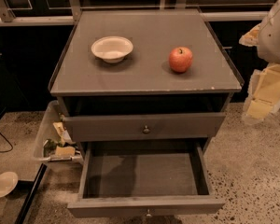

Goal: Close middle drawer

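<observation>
A grey cabinet (144, 80) stands in the middle of the view. Its middle drawer (140, 176) is pulled far out toward me, and its deep box looks empty. A small round knob (148, 213) sits at the centre of its front, at the bottom edge of the view. Above it, another grey drawer (186, 124) with a round knob (146, 129) sticks out only slightly. My gripper (265, 94) hangs at the far right edge, well above the height of the cabinet top and well apart from both drawers. It holds nothing that I can see.
A white bowl (112, 48) and a red apple (180, 59) sit on the cabinet top. A clear plastic bin (53, 141) with packets stands on the floor to the cabinet's left. A white dish (2, 184) lies at the far left. The floor is speckled stone.
</observation>
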`<state>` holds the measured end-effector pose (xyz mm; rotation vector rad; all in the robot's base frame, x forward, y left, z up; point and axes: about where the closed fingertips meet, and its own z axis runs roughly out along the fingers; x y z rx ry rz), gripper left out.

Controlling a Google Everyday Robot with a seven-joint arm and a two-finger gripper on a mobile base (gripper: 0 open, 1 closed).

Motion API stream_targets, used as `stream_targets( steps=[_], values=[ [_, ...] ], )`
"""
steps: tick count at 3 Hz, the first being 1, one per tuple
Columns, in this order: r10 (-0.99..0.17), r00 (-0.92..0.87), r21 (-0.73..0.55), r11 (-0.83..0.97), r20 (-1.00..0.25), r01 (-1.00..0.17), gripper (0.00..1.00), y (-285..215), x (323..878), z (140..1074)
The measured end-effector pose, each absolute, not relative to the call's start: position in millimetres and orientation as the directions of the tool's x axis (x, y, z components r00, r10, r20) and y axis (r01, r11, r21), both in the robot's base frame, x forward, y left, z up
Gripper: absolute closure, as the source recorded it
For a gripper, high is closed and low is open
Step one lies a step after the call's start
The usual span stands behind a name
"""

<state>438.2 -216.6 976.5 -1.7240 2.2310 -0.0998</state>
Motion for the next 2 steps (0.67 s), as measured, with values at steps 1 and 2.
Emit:
stream_targets(
  steps=[1,2],
  values=[
    [-0.953,-0.221,-0.251,0.270,-0.206,-0.930,0.00,-216.5,438.3,977.2],
    [-0.956,-0.215,-0.229,0.259,-0.200,-0.938,0.00,-219.7,429.4,962.5]
  ],
)
